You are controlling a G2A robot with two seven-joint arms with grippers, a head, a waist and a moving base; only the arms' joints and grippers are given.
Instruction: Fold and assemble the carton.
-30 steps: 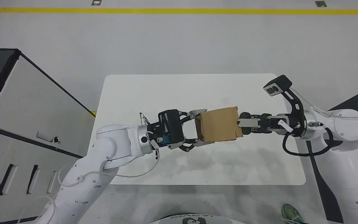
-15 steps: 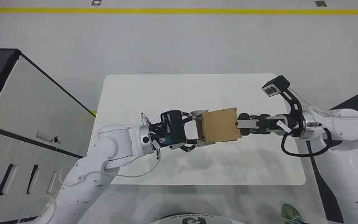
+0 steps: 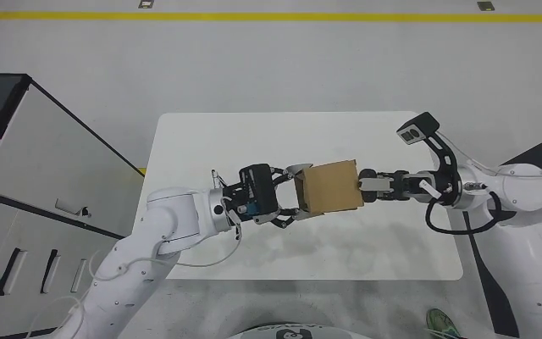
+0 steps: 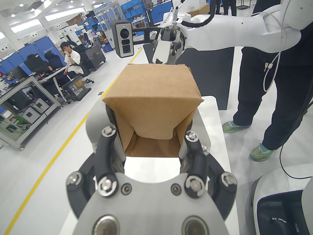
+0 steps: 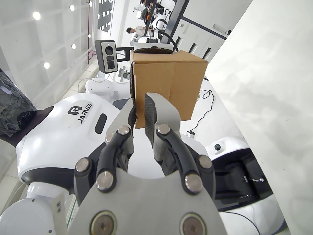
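— White table (image 3: 212, 144), one. What was over it?
— One carton (image 3: 330, 188), brown, held in the air above mid-table. Two grippers on it, one at each end.
— Left gripper (image 3: 298, 192)?
— Spread wide, with a finger against each side wall at the carton's open end. Its wrist view looked straight into the box, with one flap hanging inward from the top.
— Right gripper (image 5: 139, 97)?
— Nearly closed, narrow gap. Pads pinched a cardboard edge at the opposite end, where two flaps met in a seam.
— Carton level?
— Roughly. Long axis ran arm to arm, slightly skewed to the table edges.
— Any difference from a second before?
— Barely. Carton and right gripper sat a touch nearer the left arm. Both grips were unchanged.
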